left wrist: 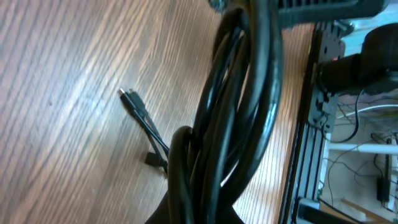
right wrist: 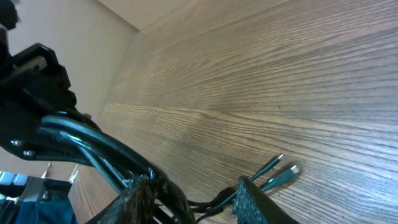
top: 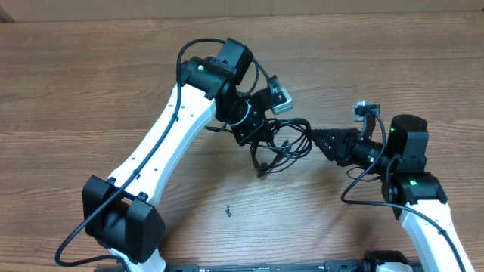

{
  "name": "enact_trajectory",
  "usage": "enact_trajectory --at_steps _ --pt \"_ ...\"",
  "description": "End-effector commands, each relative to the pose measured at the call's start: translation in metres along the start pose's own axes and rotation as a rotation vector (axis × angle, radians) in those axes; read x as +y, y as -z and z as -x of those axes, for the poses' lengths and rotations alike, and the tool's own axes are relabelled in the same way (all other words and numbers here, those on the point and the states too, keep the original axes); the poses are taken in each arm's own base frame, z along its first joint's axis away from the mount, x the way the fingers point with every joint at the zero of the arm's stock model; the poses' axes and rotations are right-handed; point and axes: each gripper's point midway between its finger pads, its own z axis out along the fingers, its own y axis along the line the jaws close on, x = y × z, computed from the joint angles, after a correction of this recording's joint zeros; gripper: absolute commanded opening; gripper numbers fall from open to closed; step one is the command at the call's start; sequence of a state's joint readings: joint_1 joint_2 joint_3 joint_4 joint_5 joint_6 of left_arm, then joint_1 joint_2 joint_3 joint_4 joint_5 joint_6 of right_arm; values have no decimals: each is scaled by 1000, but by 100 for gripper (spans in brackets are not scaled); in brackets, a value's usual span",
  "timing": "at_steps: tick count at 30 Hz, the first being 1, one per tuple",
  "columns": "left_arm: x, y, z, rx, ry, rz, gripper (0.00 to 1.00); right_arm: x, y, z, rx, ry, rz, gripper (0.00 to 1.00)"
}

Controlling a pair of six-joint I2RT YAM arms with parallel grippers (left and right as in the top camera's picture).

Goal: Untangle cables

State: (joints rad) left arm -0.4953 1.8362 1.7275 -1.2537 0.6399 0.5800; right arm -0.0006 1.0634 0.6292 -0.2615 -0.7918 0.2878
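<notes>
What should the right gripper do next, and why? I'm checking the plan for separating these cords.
Probably close the right gripper on the strands running between its fingers. Its jaws stand apart around part of the cables, while the left gripper seems to hold the bundle from the other side. Two plug ends hang free above the table. A second grip would let the arms ease the loops apart.

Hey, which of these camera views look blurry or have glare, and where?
Left wrist view: the cables, close to the lens, look soft, while one plug hanging above the table is sharper; glare streaks the wood. Right wrist view: the right gripper's fingers are out of focus at the bottom edge. Overhead view: even light, sharp.
</notes>
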Motion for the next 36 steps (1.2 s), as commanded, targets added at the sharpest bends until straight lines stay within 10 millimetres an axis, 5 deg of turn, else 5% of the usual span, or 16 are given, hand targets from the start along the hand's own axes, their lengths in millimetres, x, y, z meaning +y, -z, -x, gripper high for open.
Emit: enact_trajectory --at_steps 1,9,15,17,21,33,36 --pt "-20 14 36 -165 -51 -79 4 8 1 5 -6 17 20 42" --pt "-8 18 62 -255 6 -40 4 7 1 5 -5 17 20 41" --pt "-21 10 63 -235 -11 -64 4 7 1 5 -5 17 20 42" --pt "-30 4 65 -225 -29 -78 4 7 1 5 -5 17 20 36" --pt "-36 -2 66 -211 -50 -73 4 7 1 5 -5 17 20 4" --pt "-6 1 62 -191 83 62 4 7 1 5 -3 14 18 4" --pt "1 4 57 -181 152 78 4 -6 1 4 -10 -5 -54 4"
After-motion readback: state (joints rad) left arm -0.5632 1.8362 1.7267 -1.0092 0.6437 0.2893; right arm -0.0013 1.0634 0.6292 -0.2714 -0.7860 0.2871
